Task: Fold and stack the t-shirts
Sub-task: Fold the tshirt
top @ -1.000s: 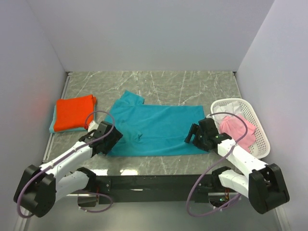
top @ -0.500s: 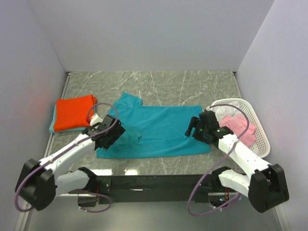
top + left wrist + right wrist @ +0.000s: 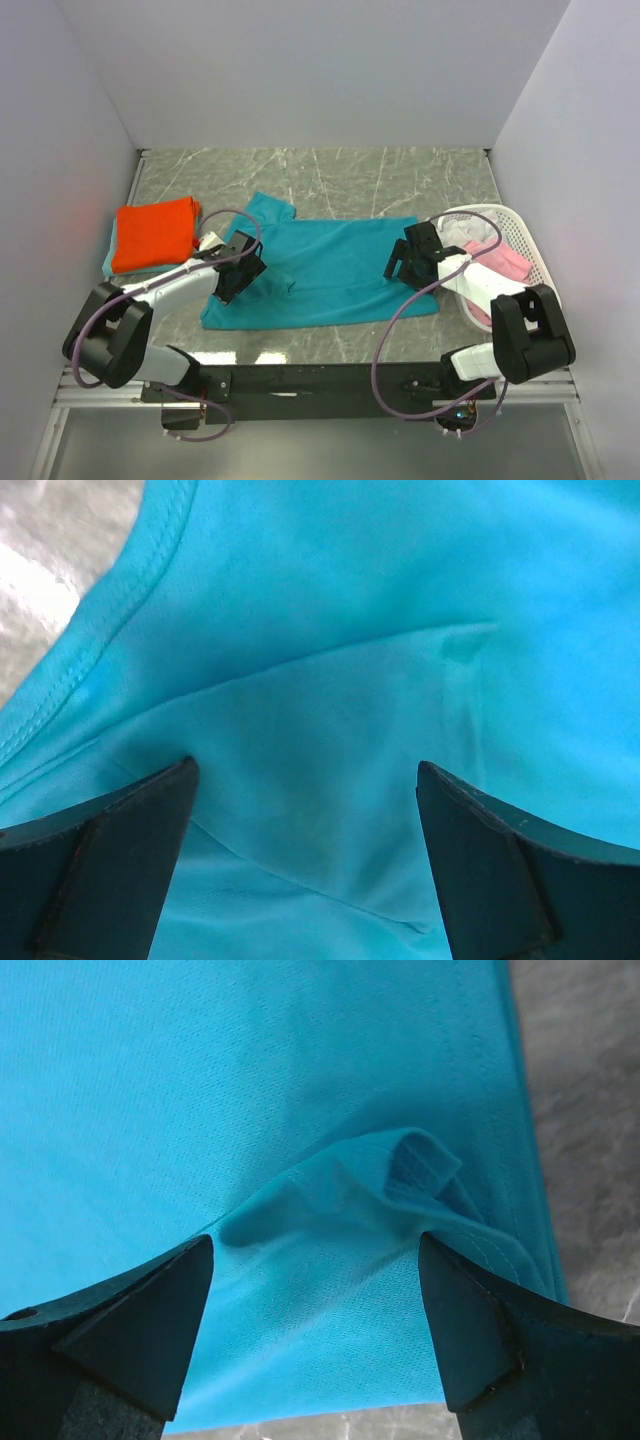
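A teal-blue t-shirt point(image 3: 325, 265) lies spread flat at the table's middle. My left gripper point(image 3: 240, 272) is open, low over the shirt's left part, with a crease between its fingers point(image 3: 100, 865); the cloth point(image 3: 330, 680) fills the left wrist view. My right gripper point(image 3: 405, 260) is open over the shirt's right hem, its fingers point(image 3: 500, 1340) either side of a small bunched fold point(image 3: 400, 1175). A folded orange-red shirt point(image 3: 155, 232) lies on a light teal one point(image 3: 108, 262) at the left. A pink shirt point(image 3: 505, 262) lies in the basket.
A white mesh basket point(image 3: 532, 255) stands at the right, close to my right arm, with white cloth point(image 3: 470, 230) in it. Bare marble table point(image 3: 330, 170) shows behind the shirt. Walls close in the left, back and right sides.
Both grippers have moved away from the near edge, farther onto the teal-blue shirt. The shirt's near edge and corners have shifted a little.
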{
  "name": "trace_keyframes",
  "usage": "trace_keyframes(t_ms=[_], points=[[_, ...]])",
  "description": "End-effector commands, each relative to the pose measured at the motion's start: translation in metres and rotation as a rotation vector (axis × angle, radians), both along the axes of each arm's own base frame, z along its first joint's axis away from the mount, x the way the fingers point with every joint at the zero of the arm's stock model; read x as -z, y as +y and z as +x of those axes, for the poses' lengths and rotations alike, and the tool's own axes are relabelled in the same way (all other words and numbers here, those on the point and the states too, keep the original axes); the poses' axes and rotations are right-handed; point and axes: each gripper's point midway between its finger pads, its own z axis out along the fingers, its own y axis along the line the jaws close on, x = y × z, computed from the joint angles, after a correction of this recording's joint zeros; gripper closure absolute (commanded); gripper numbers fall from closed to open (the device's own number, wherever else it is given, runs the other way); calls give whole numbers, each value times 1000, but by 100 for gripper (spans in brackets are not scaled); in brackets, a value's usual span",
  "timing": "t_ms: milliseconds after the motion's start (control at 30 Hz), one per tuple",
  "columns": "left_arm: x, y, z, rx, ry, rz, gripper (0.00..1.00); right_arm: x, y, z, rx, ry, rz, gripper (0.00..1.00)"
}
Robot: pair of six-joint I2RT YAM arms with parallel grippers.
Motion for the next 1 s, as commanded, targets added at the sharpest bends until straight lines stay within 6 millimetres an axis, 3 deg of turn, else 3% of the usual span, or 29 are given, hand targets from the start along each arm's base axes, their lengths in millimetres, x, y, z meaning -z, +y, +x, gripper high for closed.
trace_keyframes(t_ms=[0,200,433,567,833,967], points=[[17,24,-10,-64,21,31,1,13,-10,-4,54,48,-16,10],[38,33,-36,-78,93,23,1,19,-9,-24,27,85,-5,10],[28,45,-61,-123,97,8,1,14,-9,-52,10,72,-7,10],[20,41,-67,-137,72,-49,0,12,8,-69,-29,73,62,10],[5,48,-77,-174,44,-67,1,0,11,-76,-31,40,69,9],[-13,54,-73,-185,1,-52,0,-24,9,-63,-32,-21,51,9]])
